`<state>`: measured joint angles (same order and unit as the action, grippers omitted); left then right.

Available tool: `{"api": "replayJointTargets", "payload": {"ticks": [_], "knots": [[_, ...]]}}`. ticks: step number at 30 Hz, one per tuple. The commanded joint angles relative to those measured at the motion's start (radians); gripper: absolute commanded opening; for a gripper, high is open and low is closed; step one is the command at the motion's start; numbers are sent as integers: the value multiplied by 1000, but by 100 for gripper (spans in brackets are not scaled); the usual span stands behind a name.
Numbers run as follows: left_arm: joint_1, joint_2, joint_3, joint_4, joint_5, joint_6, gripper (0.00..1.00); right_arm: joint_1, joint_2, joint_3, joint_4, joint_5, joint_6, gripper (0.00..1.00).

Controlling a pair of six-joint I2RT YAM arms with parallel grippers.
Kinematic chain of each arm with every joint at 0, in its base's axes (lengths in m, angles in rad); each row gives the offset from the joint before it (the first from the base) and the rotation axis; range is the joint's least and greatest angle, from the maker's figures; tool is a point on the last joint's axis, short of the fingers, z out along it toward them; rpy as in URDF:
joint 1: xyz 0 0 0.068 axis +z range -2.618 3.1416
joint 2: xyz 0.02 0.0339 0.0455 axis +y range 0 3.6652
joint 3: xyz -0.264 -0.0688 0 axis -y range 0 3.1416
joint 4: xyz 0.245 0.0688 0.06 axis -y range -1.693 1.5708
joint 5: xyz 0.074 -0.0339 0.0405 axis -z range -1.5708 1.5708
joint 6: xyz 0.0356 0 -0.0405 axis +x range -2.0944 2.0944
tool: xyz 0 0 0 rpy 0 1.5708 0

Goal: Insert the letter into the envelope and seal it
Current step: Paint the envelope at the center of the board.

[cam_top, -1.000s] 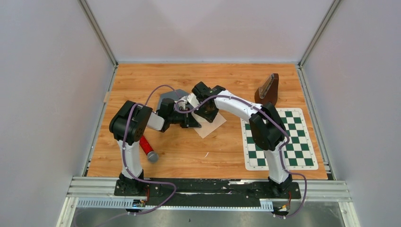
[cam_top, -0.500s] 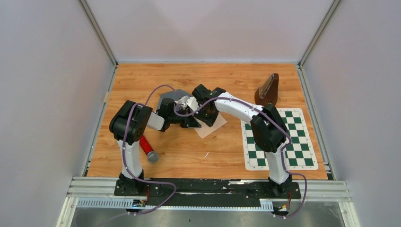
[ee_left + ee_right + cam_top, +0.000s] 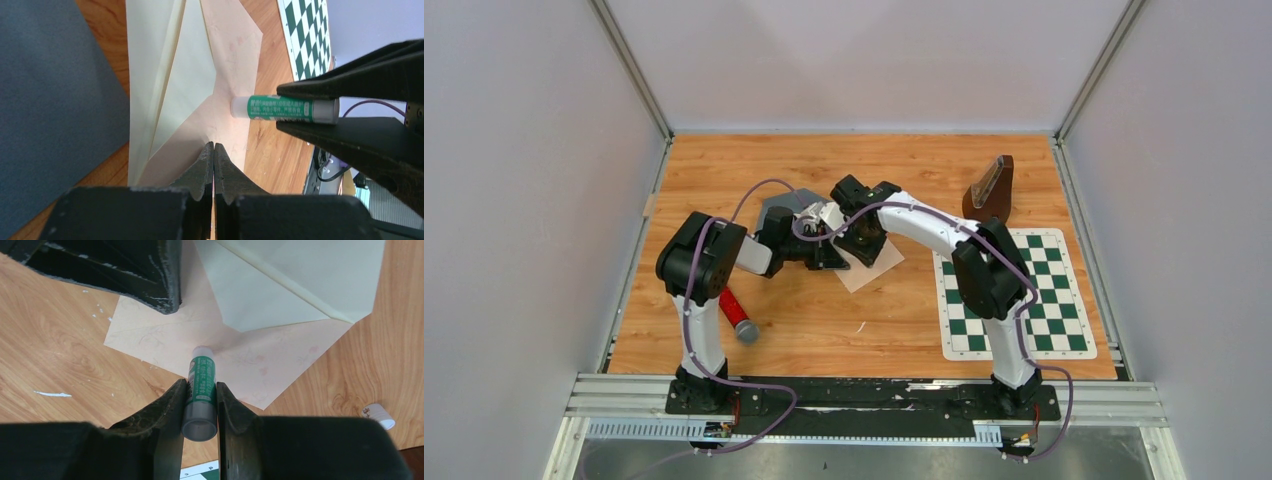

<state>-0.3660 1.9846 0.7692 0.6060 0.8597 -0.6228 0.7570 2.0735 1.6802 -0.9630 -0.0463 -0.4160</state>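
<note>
Grey sheet (image 3: 50,100): lies left of the left gripper (image 3: 213,149), whose jaws are pressed together at the near edge of the envelope (image 3: 235,50); whether paper sits between them cannot be told. Envelope: open, pink flap spread ahead of both sets of jaws; cream folded paper (image 3: 300,280) beyond, letter or envelope body not distinguishable. Right gripper (image 3: 200,386): pinching a green glue stick (image 3: 202,371), white tip touching the flap. Loose cap (image 3: 378,415): right of those jaws. Handling note: draw the tip lightly along the flap's border, left jaws anchoring the paper, avoiding the cream sheet.
</note>
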Motion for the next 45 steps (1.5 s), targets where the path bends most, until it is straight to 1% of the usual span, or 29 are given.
{"api": "replayJointTargets", "payload": {"ticks": [1,4,5,8,14,17,18,22,28,33,35,43,45], "knots": [[4,38,18,-45,-50,33,0,-43,73,29,-12,45,-6,0],[4,39,21,-47,-50,33,0,-46,81,35,-13,46,-7,0],[4,39,21,-47,-50,34,0,-46,83,35,-11,77,-7,0],[4,37,22,-50,-50,37,0,-46,85,28,-7,101,-9,0],[4,36,25,-55,-50,41,0,-57,85,21,-5,112,-13,0],[4,36,27,-59,-51,40,0,-55,76,18,-21,72,-9,0],[4,34,28,-62,-54,42,0,-51,70,12,-33,33,-8,0],[4,29,28,-80,-66,52,0,-18,38,-38,-61,-26,-8,0],[4,29,28,-81,-67,51,0,21,5,-83,-68,-56,3,0],[4,26,23,-83,-67,58,0,25,19,-54,-67,-74,14,0],[4,25,21,-89,-67,63,0,25,34,-30,-61,-67,16,0],[4,20,22,-105,-64,75,0,-2,98,31,9,85,19,0],[3,21,24,-104,-62,77,0,-14,112,51,13,95,17,0]]}}
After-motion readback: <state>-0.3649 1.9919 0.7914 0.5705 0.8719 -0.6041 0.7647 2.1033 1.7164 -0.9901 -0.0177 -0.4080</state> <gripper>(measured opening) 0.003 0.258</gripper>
